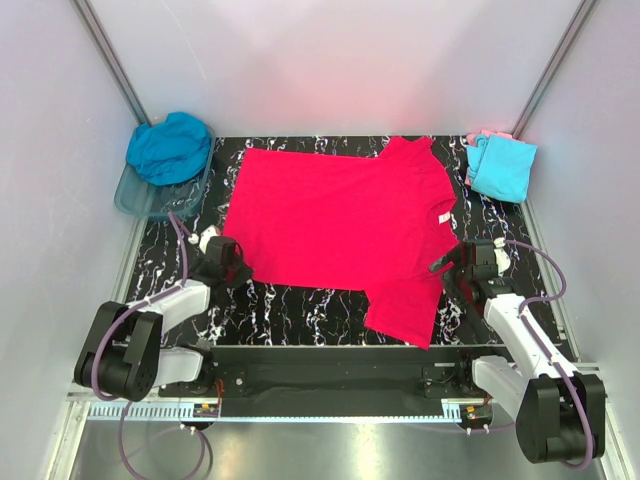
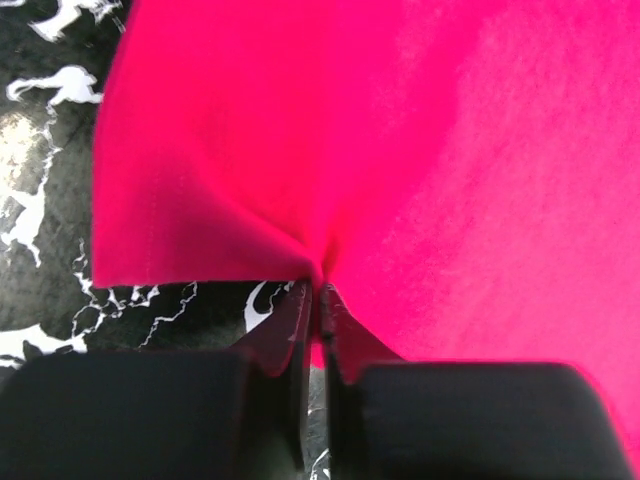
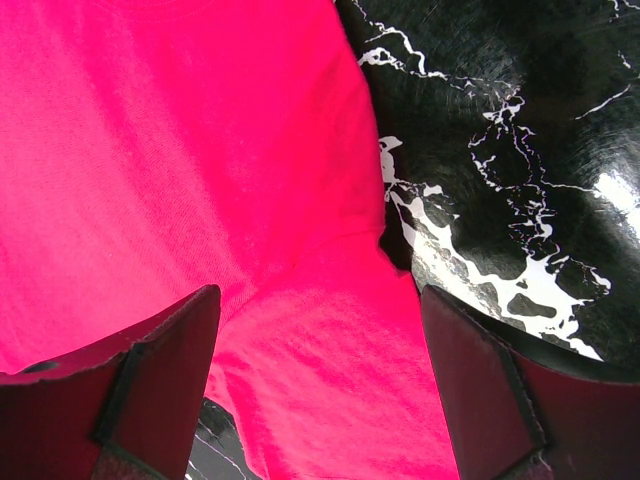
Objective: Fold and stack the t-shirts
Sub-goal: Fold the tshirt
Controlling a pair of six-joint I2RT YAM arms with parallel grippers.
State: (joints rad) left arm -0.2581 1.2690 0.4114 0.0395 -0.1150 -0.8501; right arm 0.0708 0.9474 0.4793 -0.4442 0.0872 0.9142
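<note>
The bright pink-red t-shirt (image 1: 340,225) lies spread flat on the black marbled table (image 1: 290,305), hem to the left, collar to the right. My left gripper (image 1: 236,262) is shut on the shirt's near hem corner; in the left wrist view the cloth (image 2: 420,170) puckers into the closed jaws (image 2: 320,300). My right gripper (image 1: 447,263) is open over the near sleeve and shoulder (image 3: 330,350), fingers (image 3: 160,390) either side of the cloth. A teal-blue shirt (image 1: 170,148) is bunched in the tub. A light cyan shirt (image 1: 500,167) lies folded on a pale pink one (image 1: 487,135).
The clear bluish plastic tub (image 1: 140,200) stands at the far left corner. The folded stack sits at the far right corner. White walls close in the table on three sides. Bare marbled table shows along the near edge between the arms.
</note>
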